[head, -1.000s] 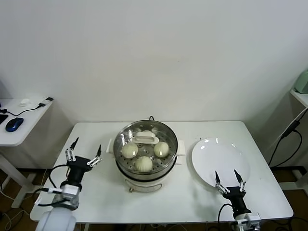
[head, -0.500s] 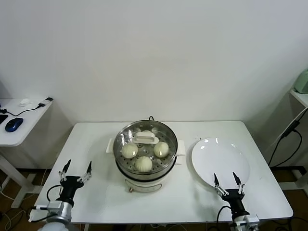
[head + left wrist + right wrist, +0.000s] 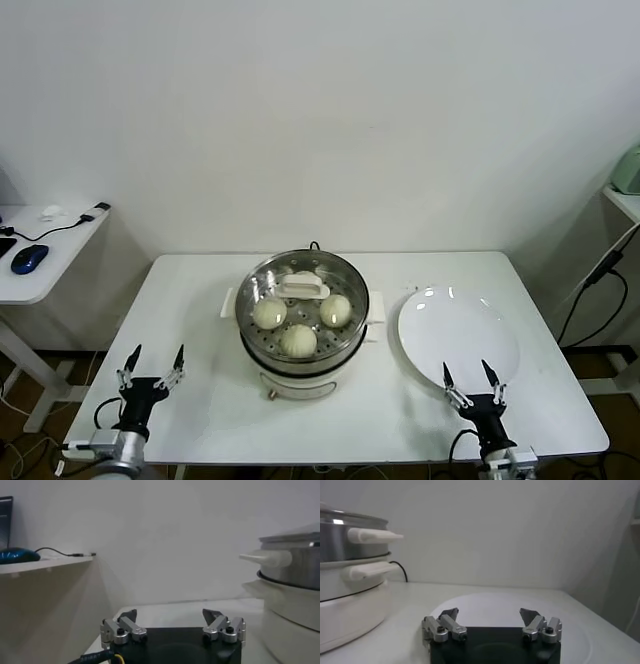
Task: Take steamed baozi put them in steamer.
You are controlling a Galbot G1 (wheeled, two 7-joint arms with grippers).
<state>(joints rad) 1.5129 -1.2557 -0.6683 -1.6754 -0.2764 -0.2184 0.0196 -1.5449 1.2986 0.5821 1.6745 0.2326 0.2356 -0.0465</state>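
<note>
1. This looks like a plain test room or lab, not a home kitchen.
2. The wall (image 3: 320, 110) is bare and white.
3. A white table (image 3: 200, 300) stands alone near it, with only a steamer (image 3: 302, 320) and a white plate (image 3: 458, 335) on it.
4. A side desk (image 3: 40, 255) holds a blue computer mouse (image 3: 29, 258) and cables (image 3: 70, 222).
5. Black cords (image 3: 595, 290) hang at the other side.

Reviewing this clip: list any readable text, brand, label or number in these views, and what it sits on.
None readable in any view.
Steamer: no mark shows on its steel wall or white base.
Plate: plain white.
Buns: unmarked.
Left claw and right claw: open, no lettering visible.
Blue mouse on the side desk: too small to tell.
</note>
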